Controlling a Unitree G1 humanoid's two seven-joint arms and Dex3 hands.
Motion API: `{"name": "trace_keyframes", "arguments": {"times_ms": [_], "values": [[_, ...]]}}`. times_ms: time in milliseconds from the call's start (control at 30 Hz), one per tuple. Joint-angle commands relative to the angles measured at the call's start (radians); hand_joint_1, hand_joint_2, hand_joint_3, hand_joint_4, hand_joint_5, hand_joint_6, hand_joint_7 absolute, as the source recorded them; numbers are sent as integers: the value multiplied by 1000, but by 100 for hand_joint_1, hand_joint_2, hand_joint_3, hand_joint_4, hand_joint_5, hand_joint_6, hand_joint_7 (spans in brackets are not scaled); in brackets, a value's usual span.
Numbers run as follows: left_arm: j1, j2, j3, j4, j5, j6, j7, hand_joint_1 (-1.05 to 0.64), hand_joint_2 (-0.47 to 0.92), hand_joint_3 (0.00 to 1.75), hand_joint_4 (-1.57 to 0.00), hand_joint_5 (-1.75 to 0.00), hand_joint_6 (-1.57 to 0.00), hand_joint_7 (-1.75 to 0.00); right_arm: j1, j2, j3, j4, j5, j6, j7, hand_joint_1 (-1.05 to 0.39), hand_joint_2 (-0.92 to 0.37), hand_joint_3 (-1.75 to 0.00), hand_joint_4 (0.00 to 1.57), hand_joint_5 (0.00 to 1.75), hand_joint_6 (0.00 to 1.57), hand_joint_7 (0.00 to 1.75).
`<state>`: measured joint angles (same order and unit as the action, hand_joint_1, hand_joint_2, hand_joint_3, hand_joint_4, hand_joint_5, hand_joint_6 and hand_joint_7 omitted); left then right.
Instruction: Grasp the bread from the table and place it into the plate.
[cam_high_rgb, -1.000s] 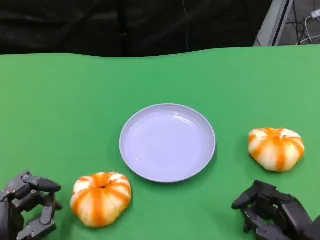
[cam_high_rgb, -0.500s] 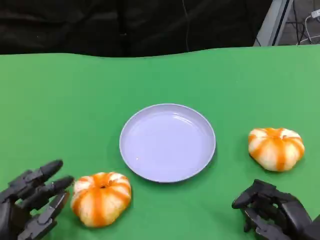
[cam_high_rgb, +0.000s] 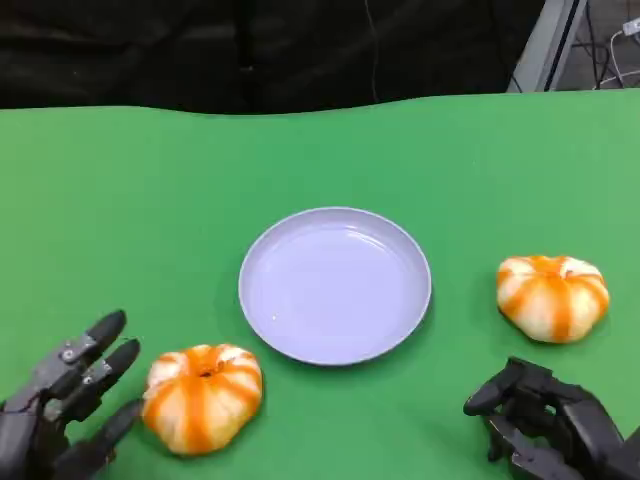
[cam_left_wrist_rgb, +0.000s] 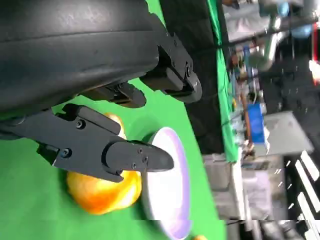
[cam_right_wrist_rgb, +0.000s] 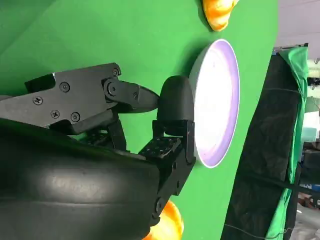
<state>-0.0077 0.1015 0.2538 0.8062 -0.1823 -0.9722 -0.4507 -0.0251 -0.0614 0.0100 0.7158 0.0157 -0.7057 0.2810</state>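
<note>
Two orange-striped pumpkin-shaped breads lie on the green table. One bread (cam_high_rgb: 202, 397) sits front left of the lavender plate (cam_high_rgb: 335, 284); the other bread (cam_high_rgb: 552, 296) lies to the plate's right. My left hand (cam_high_rgb: 68, 400) is just left of the near bread, fingers spread apart and stretched toward it, holding nothing. The left wrist view shows that bread (cam_left_wrist_rgb: 102, 191) under my fingers (cam_left_wrist_rgb: 115, 152), with the plate (cam_left_wrist_rgb: 170, 185) beyond. My right hand (cam_high_rgb: 550, 420) rests at the front right with fingers curled in, nothing in them; its wrist view shows the plate (cam_right_wrist_rgb: 216, 102).
The green cloth (cam_high_rgb: 150, 200) stretches back to a dark curtain behind the table's far edge. A grey frame and cables (cam_high_rgb: 560, 40) stand at the back right. Open cloth lies around the plate on all sides.
My left hand's fingers have uncurled and spread, and now reach up beside the near bread. The right hand, both breads and the plate have stayed put.
</note>
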Motion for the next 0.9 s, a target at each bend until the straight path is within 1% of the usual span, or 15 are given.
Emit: {"name": "trace_keyframes", "arguments": {"times_ms": [33, 67, 167, 267, 467, 667, 767, 900], "values": [[19, 69, -26, -34, 209, -64, 139, -76, 92, 29, -46, 0, -46, 0, -5, -13, -8, 10, 3, -6, -4, -26, -92, -47, 59, 175, 69, 118], [22, 79, -33, -44, 252, -68, 168, -80, 92, 32, -44, 0, -45, 0, -7, -13, -8, 13, 3, -7, -4, -26, -92, -47, 59, 175, 69, 117], [44, 116, -63, -122, 378, -33, 242, -85, 92, 39, -40, -1, -42, 0, -9, -15, -6, 13, -5, -6, -11, -27, -92, -47, 59, 175, 69, 117], [79, 153, -94, -252, 512, 63, 303, -89, 92, 44, -39, 0, -42, -1, -13, -15, -5, 20, -8, -10, -14, -26, -92, -47, 60, 175, 69, 117], [122, 186, -159, -468, 692, 267, 383, -95, 92, 44, -38, 0, -44, -1, -22, -14, -2, 36, -13, -15, -21, -26, -92, -47, 60, 175, 69, 118], [108, 211, -257, -599, 826, 471, 380, -103, 92, 46, -33, 0, -42, 0, -26, -9, -1, 42, -12, -19, -22, -25, -92, -47, 61, 175, 69, 119], [96, 220, -305, -633, 867, 553, 373, -105, 92, 47, -30, 0, -41, 0, -24, -9, 1, 33, -12, -10, -25, -25, -92, -48, 60, 175, 69, 119], [57, 223, -383, -648, 927, 679, 350, -105, 92, 48, -29, 0, -41, 0, -27, -8, -1, 41, -9, -21, -24, -26, -92, -48, 62, 175, 69, 120]]}}
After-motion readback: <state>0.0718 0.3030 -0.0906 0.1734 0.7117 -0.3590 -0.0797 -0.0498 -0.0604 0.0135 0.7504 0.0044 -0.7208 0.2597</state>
